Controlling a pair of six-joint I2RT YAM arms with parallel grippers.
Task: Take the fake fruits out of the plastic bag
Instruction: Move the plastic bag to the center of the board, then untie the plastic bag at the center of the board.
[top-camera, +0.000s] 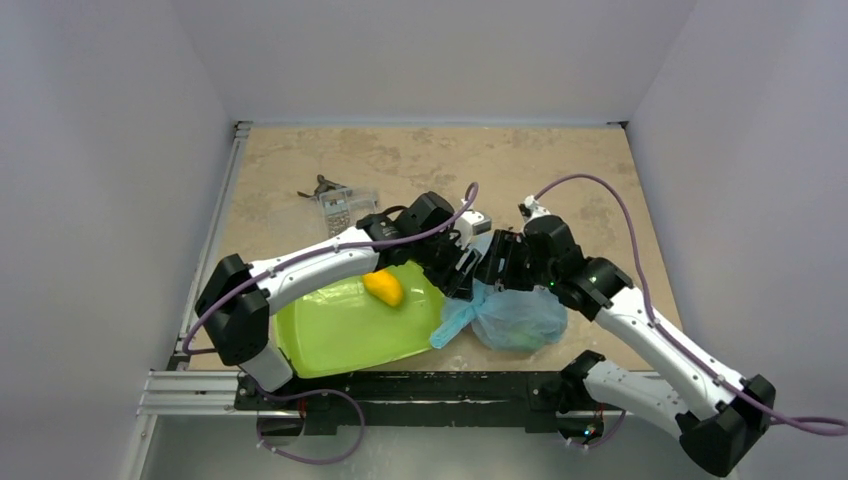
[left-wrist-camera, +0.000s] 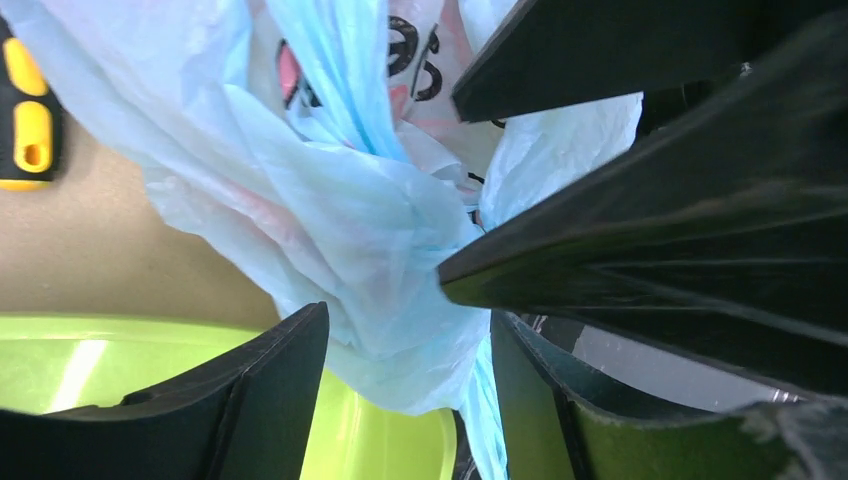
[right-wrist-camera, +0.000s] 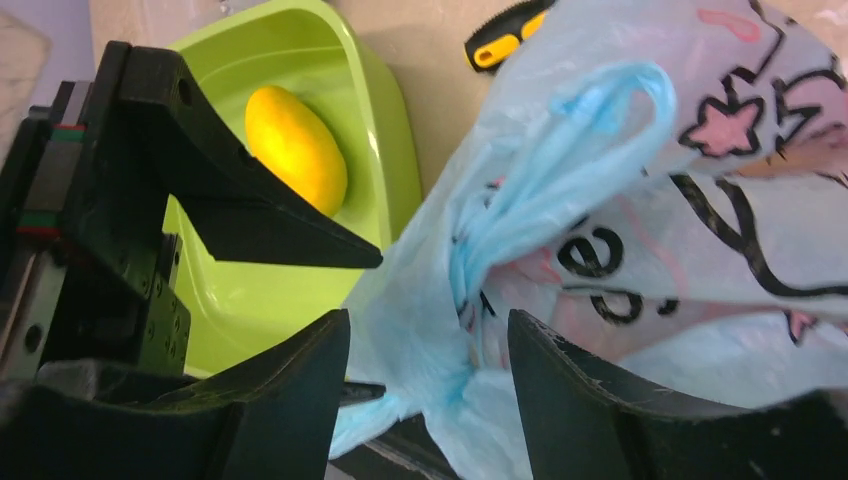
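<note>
One plastic bag (top-camera: 515, 318) on the table (top-camera: 600, 180) at 3 o'clock of one lime-green tray (top-camera: 330, 340) holding one orange-yellow fruit (top-camera: 383, 288), left end effector (left-wrist-camera: 408, 320) half-wide around its bunched neck, grip unclear, right end effector (right-wrist-camera: 428, 318) half-wide, both at bag's 11 o'clock

Bag (top-camera: 515, 318) on table (top-camera: 580, 170) just right of tray (top-camera: 340, 335), fruit (top-camera: 384, 288) in tray's far right part, small items (top-camera: 340, 208) behind tray

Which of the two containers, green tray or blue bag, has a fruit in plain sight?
The lime-green tray: one orange-yellow oval fruit lies uncovered in it. The blue bag beside it is bunched at the neck, its contents unclear.
</note>
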